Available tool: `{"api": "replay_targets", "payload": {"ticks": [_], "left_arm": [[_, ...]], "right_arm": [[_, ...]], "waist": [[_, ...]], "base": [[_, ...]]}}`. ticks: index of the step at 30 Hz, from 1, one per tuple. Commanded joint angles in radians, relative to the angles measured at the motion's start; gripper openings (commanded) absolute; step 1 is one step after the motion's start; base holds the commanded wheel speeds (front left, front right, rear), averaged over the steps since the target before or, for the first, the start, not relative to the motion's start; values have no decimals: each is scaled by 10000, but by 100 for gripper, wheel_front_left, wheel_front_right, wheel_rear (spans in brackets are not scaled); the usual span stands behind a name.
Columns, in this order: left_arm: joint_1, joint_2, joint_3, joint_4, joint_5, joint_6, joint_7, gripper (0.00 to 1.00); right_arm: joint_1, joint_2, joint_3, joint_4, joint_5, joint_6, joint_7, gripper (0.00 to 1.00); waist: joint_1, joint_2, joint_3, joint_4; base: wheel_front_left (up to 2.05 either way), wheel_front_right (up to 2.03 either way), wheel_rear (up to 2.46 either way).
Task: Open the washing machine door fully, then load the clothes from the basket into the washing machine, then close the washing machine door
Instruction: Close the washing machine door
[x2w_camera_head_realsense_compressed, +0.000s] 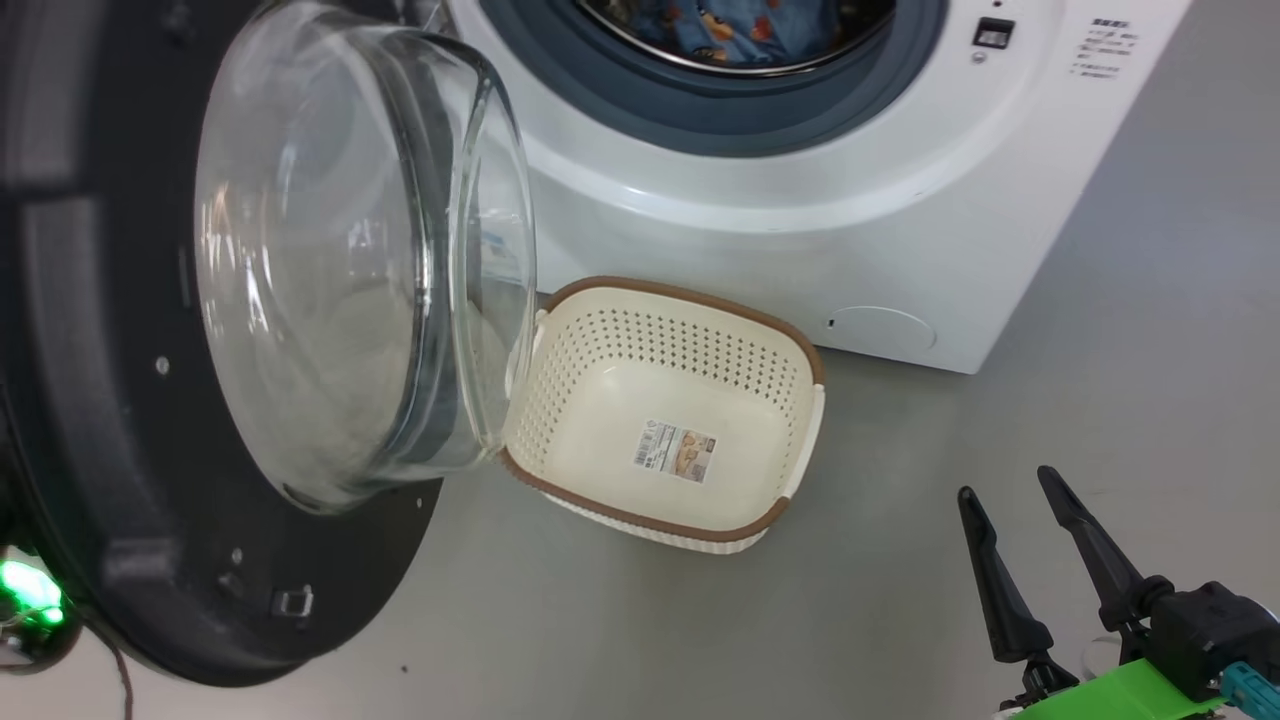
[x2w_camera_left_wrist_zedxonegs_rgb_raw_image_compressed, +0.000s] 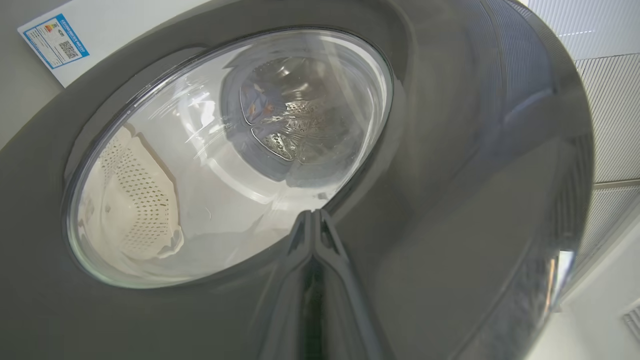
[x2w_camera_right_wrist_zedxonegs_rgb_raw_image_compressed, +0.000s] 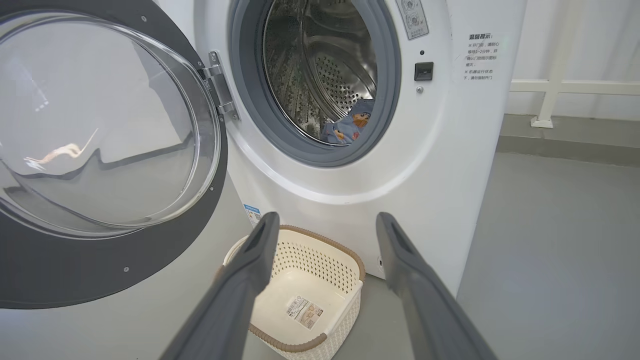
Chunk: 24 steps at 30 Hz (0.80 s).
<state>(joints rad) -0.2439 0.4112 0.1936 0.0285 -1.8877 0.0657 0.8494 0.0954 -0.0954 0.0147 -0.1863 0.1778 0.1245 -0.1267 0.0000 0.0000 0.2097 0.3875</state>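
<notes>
The clothes (x2w_camera_head_realsense_compressed: 740, 30) are inside the washing machine (x2w_camera_head_realsense_compressed: 760, 230), low in the steel drum. They are far ahead of the right claw (x2w_camera_head_realsense_compressed: 1005, 481) and higher up. The basket (x2w_camera_head_realsense_compressed: 690, 295) sits on the floor just ahead of that claw and looks empty. So loading looks done, and the step now is shutting the washing machine door (x2w_camera_head_realsense_compressed: 90, 400).

The right claw has its two fingers wide apart and holds nothing. The left claw (x2w_camera_left_wrist_zedxonegs_rgb_raw_image_compressed: 314, 215) has its fingers pressed together with nothing between them. Its tips are right up against the outside of the door, at the edge of the glass window (x2w_camera_left_wrist_zedxonegs_rgb_raw_image_compressed: 225, 160). I cannot tell if they really touch.

Next, I think the left claw must push the door round on its hinge until it clicks shut. The glass bowl hangs over the basket's near corner, so it may bump it.

A paper label (x2w_camera_head_realsense_compressed: 675, 450) lies on the basket's bottom. A blue energy label (x2w_camera_left_wrist_zedxonegs_rgb_raw_image_compressed: 54, 40) is on the machine, up beyond the left claw. There is small writing (x2w_camera_head_realsense_compressed: 1105, 45) on the machine's front. All of it is too small to read.
</notes>
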Motion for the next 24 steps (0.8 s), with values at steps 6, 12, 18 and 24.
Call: {"api": "replay_targets", "payload": {"ticks": [6,12,18,24], "left_arm": [[25,284,103,-590,-78,-26,262,0],[38,45,-130,-679,-13,-3,253,0],[-1,-275,-286,-857,30,92,81,0],[-222,-440,-400,-931,55,185,6,0]], "right_arm": [[-410,121,243,-61,7,62,-237,100],[-446,238,288,83,37,62,-376,100],[-490,323,311,289,118,62,-538,100],[-577,384,398,474,194,62,-698,100]], "waist": [[0,0,-298,-614],[0,0,-348,-1195],[0,0,-363,-1852],[0,0,-318,-2511]], "base": [[0,0,0],[0,0,0],[0,0,0],[0,0,0]]}}
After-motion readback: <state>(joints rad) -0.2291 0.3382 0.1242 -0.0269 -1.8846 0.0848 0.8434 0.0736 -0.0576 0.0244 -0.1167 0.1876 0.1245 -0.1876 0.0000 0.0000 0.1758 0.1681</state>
